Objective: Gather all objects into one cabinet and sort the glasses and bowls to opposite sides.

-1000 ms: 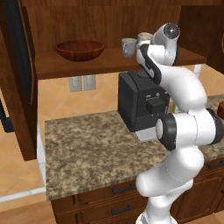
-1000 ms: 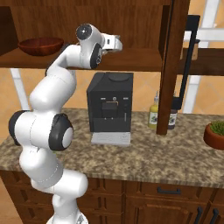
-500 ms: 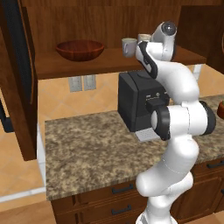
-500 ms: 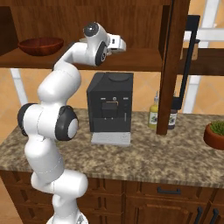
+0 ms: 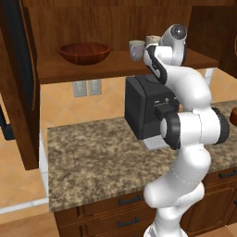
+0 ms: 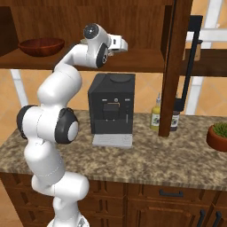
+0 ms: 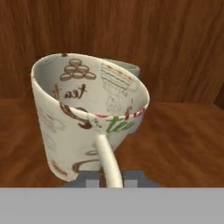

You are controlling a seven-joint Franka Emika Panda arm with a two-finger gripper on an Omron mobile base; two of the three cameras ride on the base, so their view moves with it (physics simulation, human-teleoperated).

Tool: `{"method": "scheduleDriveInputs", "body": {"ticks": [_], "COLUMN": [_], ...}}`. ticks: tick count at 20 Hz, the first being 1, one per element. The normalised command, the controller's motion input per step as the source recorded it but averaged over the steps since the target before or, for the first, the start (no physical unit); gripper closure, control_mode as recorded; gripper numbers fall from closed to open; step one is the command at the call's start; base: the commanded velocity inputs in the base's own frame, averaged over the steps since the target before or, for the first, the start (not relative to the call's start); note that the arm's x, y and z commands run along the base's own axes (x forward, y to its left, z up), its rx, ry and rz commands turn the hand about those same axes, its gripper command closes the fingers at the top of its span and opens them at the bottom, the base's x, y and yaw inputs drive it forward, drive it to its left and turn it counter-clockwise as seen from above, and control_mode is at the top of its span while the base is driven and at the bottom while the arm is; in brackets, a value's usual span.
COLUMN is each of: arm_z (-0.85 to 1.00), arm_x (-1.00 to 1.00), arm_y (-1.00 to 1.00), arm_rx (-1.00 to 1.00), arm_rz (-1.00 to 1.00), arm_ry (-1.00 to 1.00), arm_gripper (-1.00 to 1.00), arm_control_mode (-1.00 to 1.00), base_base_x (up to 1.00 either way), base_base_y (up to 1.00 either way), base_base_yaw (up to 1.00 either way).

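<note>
A cream mug (image 7: 89, 118) printed with "tea" tilts close before the gripper (image 7: 113, 178), its handle toward the fingers; whether they clasp it cannot be told. Behind it a grey mug (image 5: 136, 49) stands on the cabinet (image 5: 111, 65) shelf, the bowl (image 5: 85, 52) well apart at left.

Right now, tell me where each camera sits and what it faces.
Left base view: behind the arm's left, facing the cabinet shelf, bowl and grey mug; arm at right.
Right base view: behind its right, same shelf, bowl and coffee machine; arm at left.
Hand view: on the hand, looking at a tilted printed mug.
</note>
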Motion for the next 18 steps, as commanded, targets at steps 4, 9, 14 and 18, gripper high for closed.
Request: {"method": "scheduleDriveInputs", "body": {"ticks": [4,9,14,18], "arm_z": [0.11,0.26,0.58,0.78], "arm_x": [-0.35,-0.62,-0.86,-1.00], "arm_y": [0.00,0.00,-0.01,0.00], "arm_rx": [-0.02,0.00,0.00,0.00], "arm_rz": [0.00,0.00,0.00,-0.01], "arm_ry": [-0.16,-0.08,-0.06,-0.05], "arm_gripper": [-1.00,-1.00,-1.00,-1.00], "arm_control_mode": [-1.00,-1.00,-1.00,-1.00], "base_base_x": [0.00,0.00,0.00,0.00], "base_base_y": [0.00,0.00,0.00,0.00], "base_base_yaw": [0.00,0.00,0.00,0.00]}}
